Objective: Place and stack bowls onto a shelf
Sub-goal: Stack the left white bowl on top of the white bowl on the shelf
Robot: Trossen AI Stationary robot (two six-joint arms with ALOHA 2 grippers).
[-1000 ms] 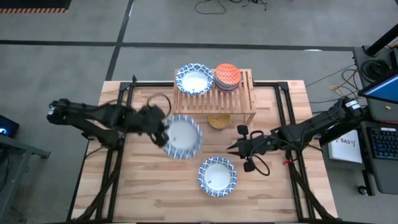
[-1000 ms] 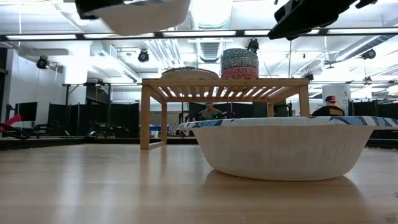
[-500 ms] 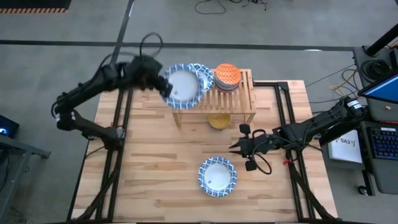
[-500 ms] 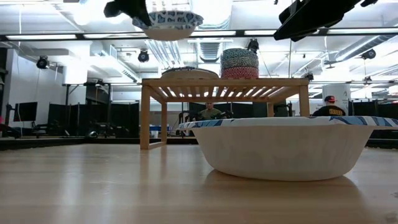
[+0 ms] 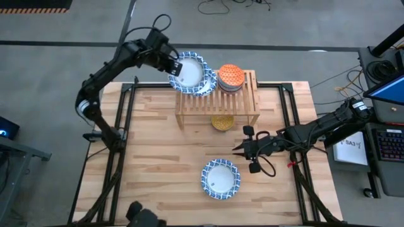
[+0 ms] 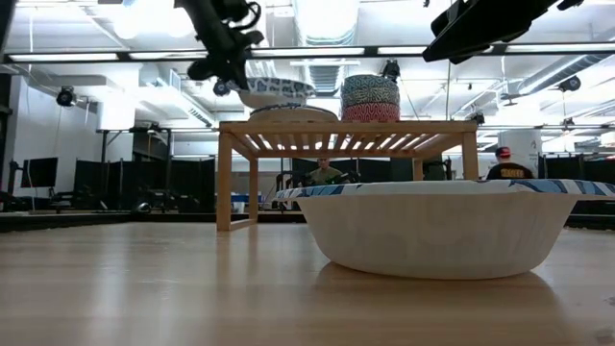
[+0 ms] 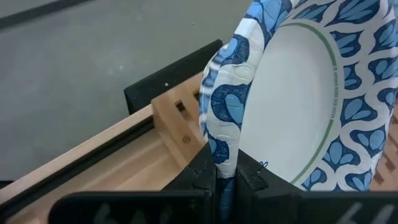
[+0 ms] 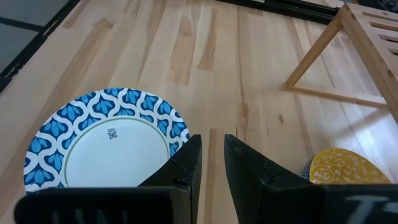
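Left gripper clamped on rim of patterned bowl over shelf. Looks light, thin-walled, flexible; rim pinch suits. Right gripper slightly parted, empty.

The table I work at is a light wooden plank top, resting on a black metal frame. Around it lies a grey floor crossed by a dark line. Loose cables curl on the floor beyond the table's far side. Off the table's right side sit a lit screen, a dark keyboard and a white sheet of paper. Looking level across the tabletop, I see a large hall with long ceiling lights. Far back, one person sits, and another person in a red cap is further right.
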